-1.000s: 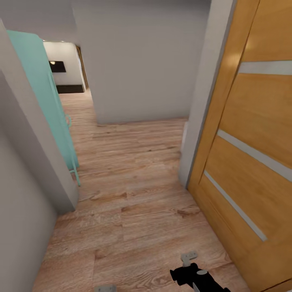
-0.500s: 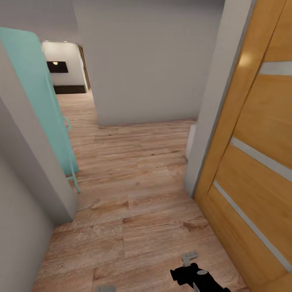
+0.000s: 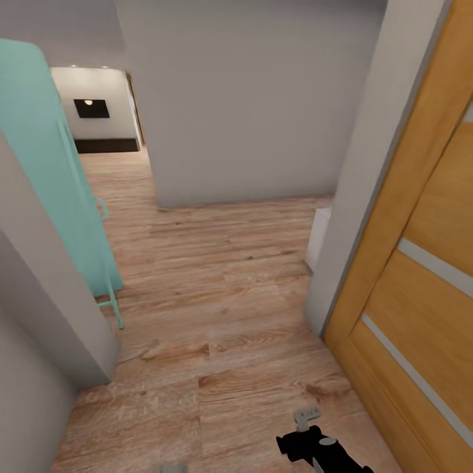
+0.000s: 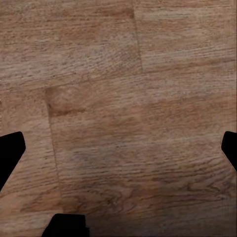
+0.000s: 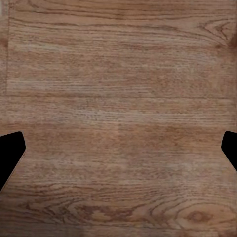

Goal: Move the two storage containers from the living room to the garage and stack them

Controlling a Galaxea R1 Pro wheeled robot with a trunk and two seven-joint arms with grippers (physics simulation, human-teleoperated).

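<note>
Standing in a hallway of light wood plank flooring, the robot faces a plain grey wall ahead, with an orange wooden door crossed by frosted strips close on its right and a teal door with a matching handle on its left. Past the teal door a passage leads toward a lit room with a dark panel on its white far wall. The right hand points down at the planks, its dark fingers set wide apart with nothing between them. The left hand is likewise spread open over bare planks, holding nothing. The two storage containers cannot be placed from these views, and the floor underfoot is wood, not concrete.
</note>
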